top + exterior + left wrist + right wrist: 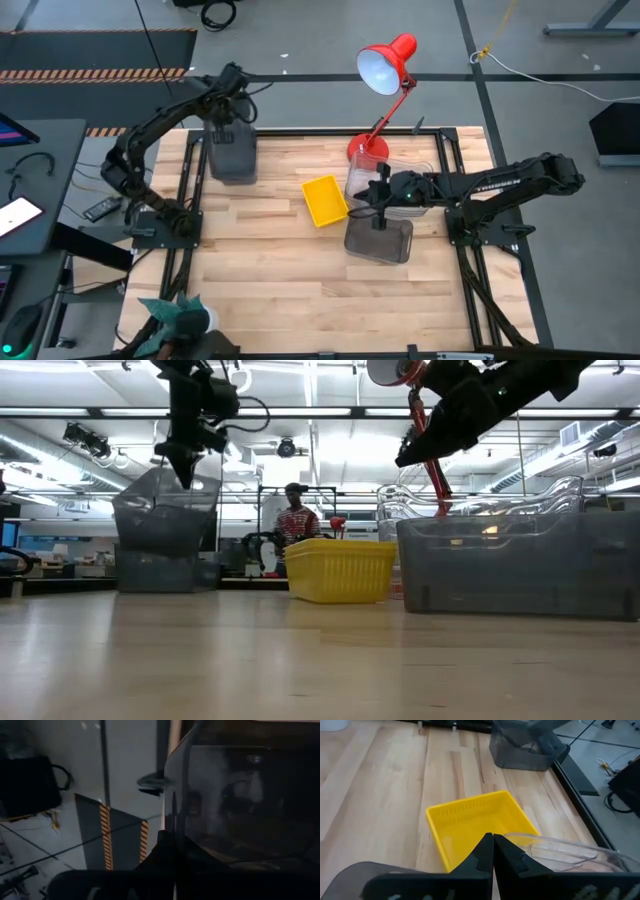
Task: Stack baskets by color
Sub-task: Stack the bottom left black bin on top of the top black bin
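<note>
At the far left corner of the tabletop (270,270), your left gripper (228,100) is clamped on the rim of a smoky dark-grey plastic tub (232,150), held tilted above another grey tub (150,568). Your right gripper (380,205) hangs with fingers together near a second smoky grey tub (380,240), gripping nothing visible. Just beside it lie a small opaque yellow ribbed tub (324,200) and clear transparent tubs (400,165) by the red desk lamp (385,65). These tubs look light, thin-walled and slick, so they probably flex and swing. Pinch mid-rim on a long wall, then lower squarely to nest.
</note>
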